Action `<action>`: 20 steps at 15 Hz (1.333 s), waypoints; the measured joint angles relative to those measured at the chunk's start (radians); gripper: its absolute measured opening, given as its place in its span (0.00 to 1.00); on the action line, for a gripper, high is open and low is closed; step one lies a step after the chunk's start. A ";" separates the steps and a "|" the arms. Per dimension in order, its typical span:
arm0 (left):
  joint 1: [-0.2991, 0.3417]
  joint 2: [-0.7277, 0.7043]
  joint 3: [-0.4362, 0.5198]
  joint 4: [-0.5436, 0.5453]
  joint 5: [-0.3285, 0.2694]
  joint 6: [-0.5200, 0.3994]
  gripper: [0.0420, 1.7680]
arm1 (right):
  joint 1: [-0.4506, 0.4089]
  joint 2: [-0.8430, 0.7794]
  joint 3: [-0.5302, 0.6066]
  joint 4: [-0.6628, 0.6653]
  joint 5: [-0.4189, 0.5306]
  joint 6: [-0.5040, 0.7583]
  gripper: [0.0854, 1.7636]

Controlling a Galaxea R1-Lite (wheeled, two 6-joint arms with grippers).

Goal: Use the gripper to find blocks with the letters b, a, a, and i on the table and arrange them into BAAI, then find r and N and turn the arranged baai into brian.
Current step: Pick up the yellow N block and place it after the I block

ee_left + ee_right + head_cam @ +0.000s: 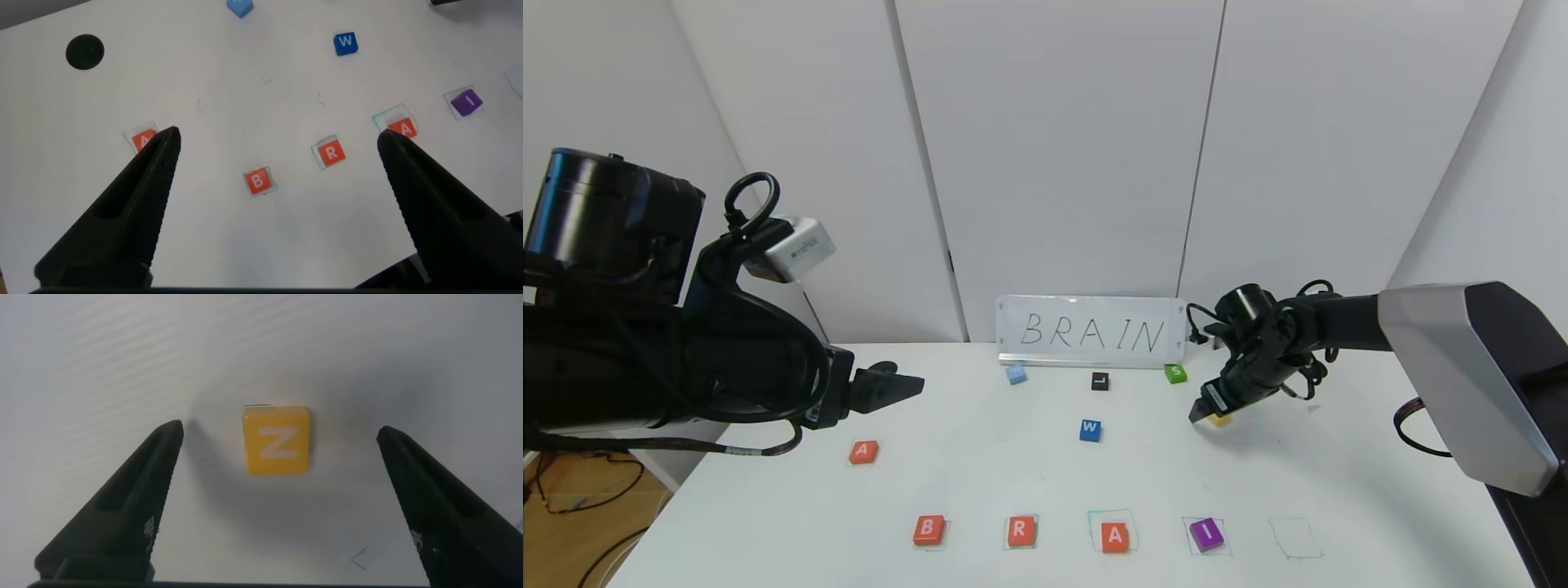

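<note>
Left of the blue W block point(1090, 430), the left tool point(882, 385) hung idle, fingers apart. Before the W, B, r point(1021, 531), A and I sat in row. Right of it, the right tool point(1202, 415) straddled N point(277, 440), fingers apart; the last square awaited N.

— Left arm, status?
— Raised at the bench's left side, left end effector point(886, 388) spread wide, holding nothing.
— Right arm?
— Extended forward, wrist angled down; right end effector point(1202, 414) low, fingers point(122, 514) parted, unloaded.
</note>
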 joint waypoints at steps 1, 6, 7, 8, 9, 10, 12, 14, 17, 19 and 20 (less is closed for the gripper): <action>0.000 0.000 0.000 0.000 0.000 0.000 0.97 | 0.001 0.002 0.000 0.001 0.000 0.004 0.97; 0.000 -0.001 0.000 0.000 0.000 0.000 0.97 | 0.001 0.007 0.001 0.003 0.000 -0.002 0.73; 0.000 -0.001 0.000 0.000 0.000 0.000 0.97 | 0.001 0.008 0.001 0.002 0.000 -0.001 0.64; 0.000 -0.001 0.000 0.000 0.000 0.001 0.97 | 0.001 0.009 0.001 0.001 0.000 0.000 0.56; 0.000 0.000 0.000 0.000 0.000 0.001 0.97 | 0.001 0.009 0.001 0.001 0.000 0.001 0.50; 0.000 0.000 0.000 0.000 0.000 0.001 0.97 | 0.001 0.009 0.001 0.001 0.000 0.001 0.44; 0.000 0.001 0.000 0.001 0.000 0.001 0.97 | 0.001 0.009 0.001 0.002 0.000 0.000 0.27; 0.000 0.001 0.002 0.000 0.000 0.002 0.97 | 0.001 0.009 0.001 0.004 0.000 -0.001 0.27; 0.000 0.001 0.004 0.000 0.001 0.003 0.97 | 0.000 0.009 0.001 0.005 0.000 -0.002 0.27; 0.000 0.001 0.005 0.000 0.000 0.007 0.97 | 0.000 0.009 0.002 0.005 0.000 0.000 0.27; 0.000 0.001 0.005 -0.001 0.000 0.009 0.97 | 0.000 0.009 0.002 0.005 0.000 0.002 0.27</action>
